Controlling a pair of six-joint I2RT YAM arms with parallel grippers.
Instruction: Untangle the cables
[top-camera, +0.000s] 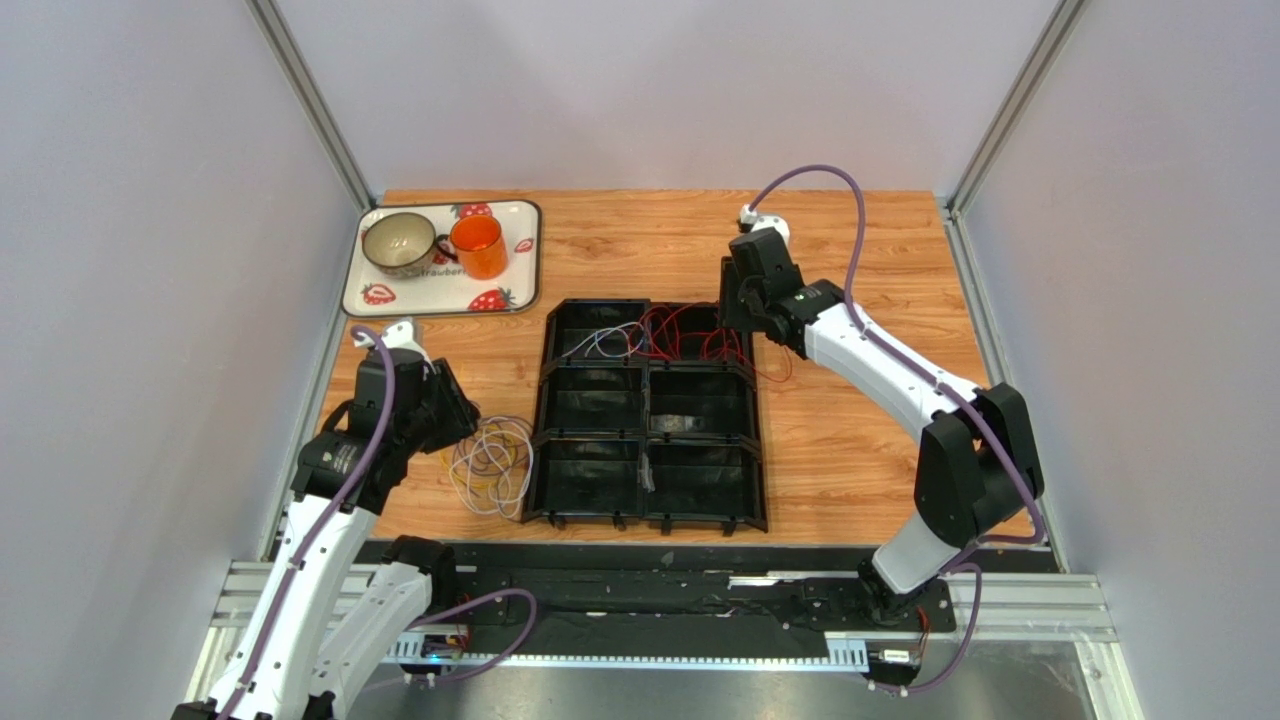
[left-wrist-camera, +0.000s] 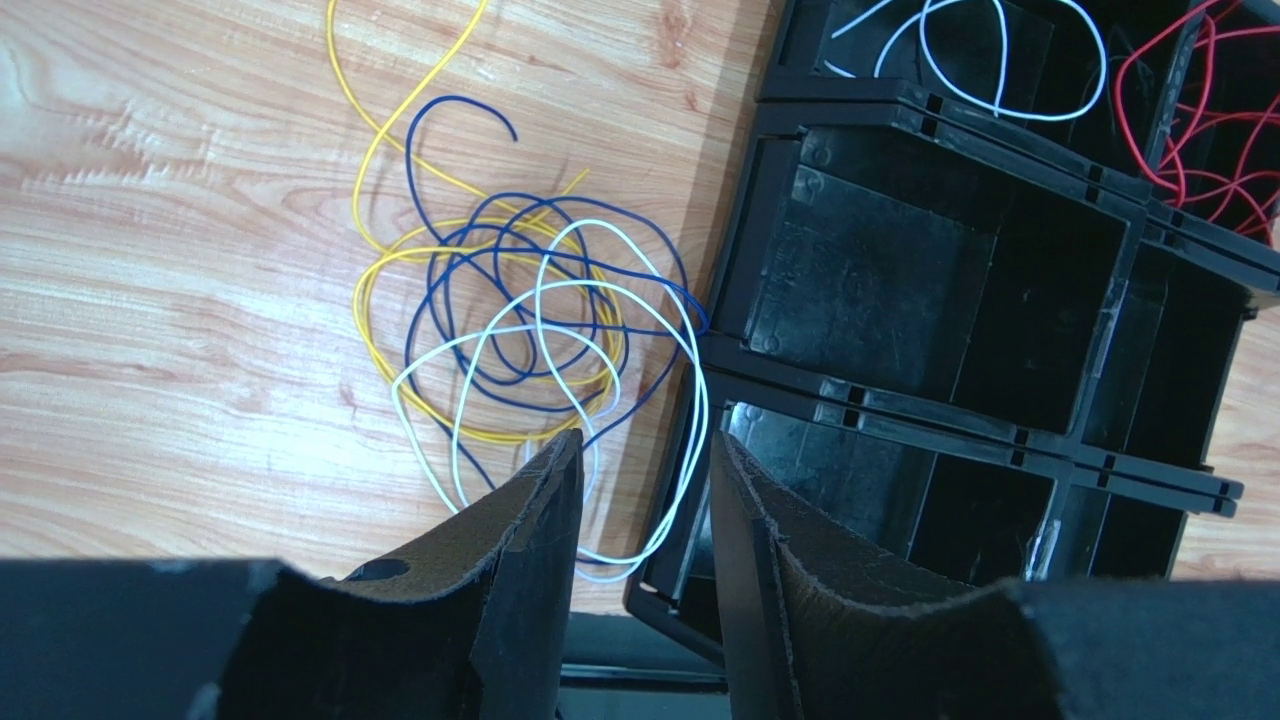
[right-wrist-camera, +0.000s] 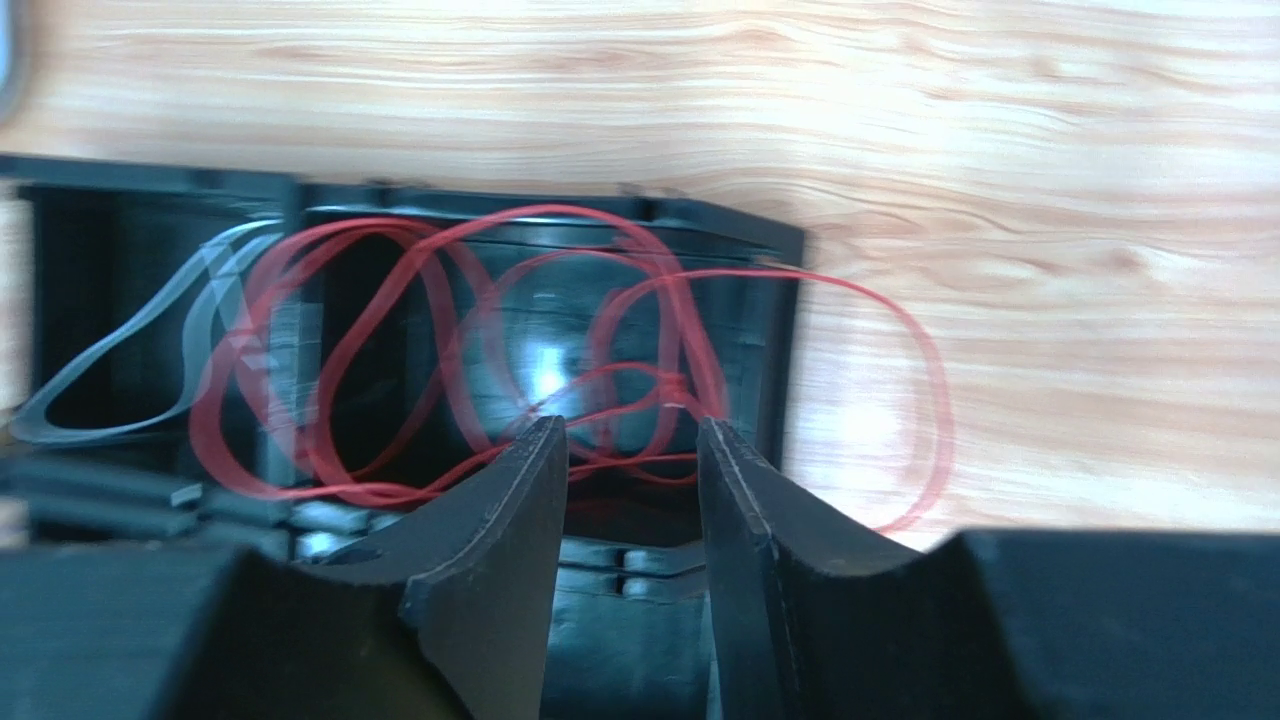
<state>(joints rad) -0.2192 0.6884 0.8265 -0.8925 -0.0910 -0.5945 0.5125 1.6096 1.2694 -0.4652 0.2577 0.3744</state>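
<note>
Cables (top-camera: 493, 465) in yellow, dark blue and white lie in a loose tangle on the worktop (top-camera: 857, 270), just beside the left wall of a black six-compartment organiser (top-camera: 646, 435). In the left wrist view we see the loops crossing one another many times. One pale loop reaches the organiser's outer wall, and a yellow end trails away over the wood.

The left gripper (left-wrist-camera: 643, 450) hovers by the far left edge of this tangle. We see its jaws partly open, with a clear gap between the fingers and nothing clamped in it. The wires show through the gap from below.

A white cable (top-camera: 601, 342) lies coiled in the far left compartment. A red cable (top-camera: 699, 333) fills the far right compartment next to it, and in the right wrist view one of its loops hangs over the outer wall onto the wood.

The right gripper (right-wrist-camera: 628, 435) sits above that red coil with its jaws parted about as far as the left one's. That view is blurred. Red strands pass near the fingertips, but we see none pinched between them.

At the far left corner a strawberry-patterned tray (top-camera: 361, 293) carries a grey cup (top-camera: 400, 240) and an orange mug (top-camera: 478, 245), well apart from the wires.
</note>
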